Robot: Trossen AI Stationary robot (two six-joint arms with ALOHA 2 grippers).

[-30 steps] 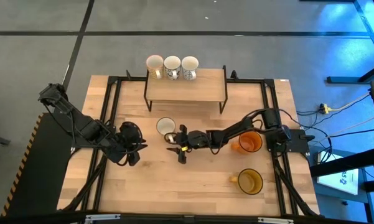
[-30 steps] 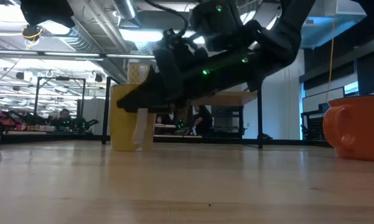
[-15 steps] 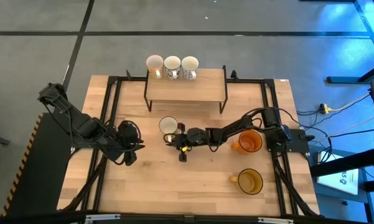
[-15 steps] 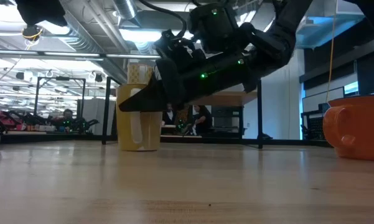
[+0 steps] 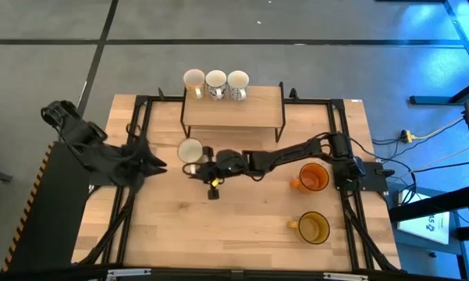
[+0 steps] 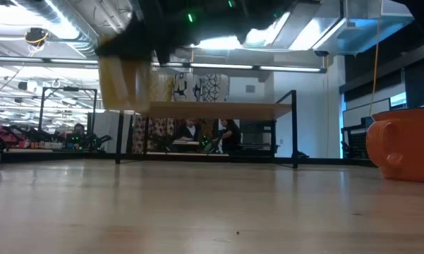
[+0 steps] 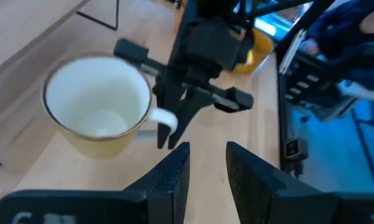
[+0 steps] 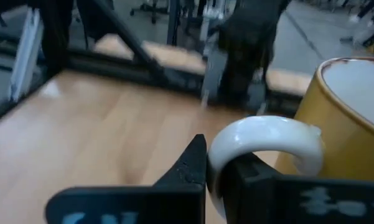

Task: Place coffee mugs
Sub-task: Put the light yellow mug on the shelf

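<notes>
Six mugs are in view. Three stand in a row on the shelf (image 5: 232, 115), beyond the right tool (image 5: 206, 170): a cream mug (image 5: 193, 80), a patterned mug (image 5: 215, 82) and a white mug (image 5: 237, 83). One yellow mug with a white handle (image 5: 190, 151) is held at that tool's tip, clear of the bench (image 5: 242, 226). Two more sit back along the same arm: one orange mug (image 5: 313, 177) and one amber mug (image 5: 312, 227). There are two tools; the left tool (image 5: 152, 164) is just beside the held mug.
</notes>
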